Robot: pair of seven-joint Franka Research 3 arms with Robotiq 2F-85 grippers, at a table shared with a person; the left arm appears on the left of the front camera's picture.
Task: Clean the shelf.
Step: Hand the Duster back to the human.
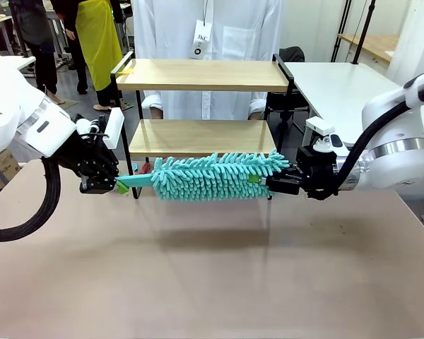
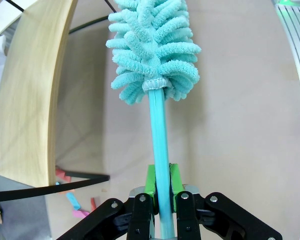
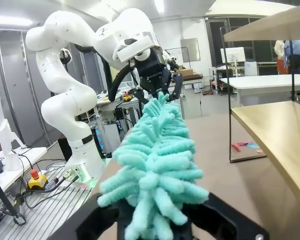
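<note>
Left gripper (image 1: 120,186) clamped on teal duster (image 1: 219,176) handle; right gripper (image 1: 263,183) clenched on its fluffy tip. Held level just before the shelf (image 1: 201,138) standing at the table's far edge. Risks bending or tearing the duster should the arms pull apart.

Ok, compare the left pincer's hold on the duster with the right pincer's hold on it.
The left pincer is shut on the duster's thin teal handle, while the right pincer is shut on the fluffy tip at the opposite end. The left pincer's green pads show plainly against the bare handle; the right pincer's fingers are mostly buried in the fibres. Both hold the duster roughly level above the table, in front of the shelf.
</note>
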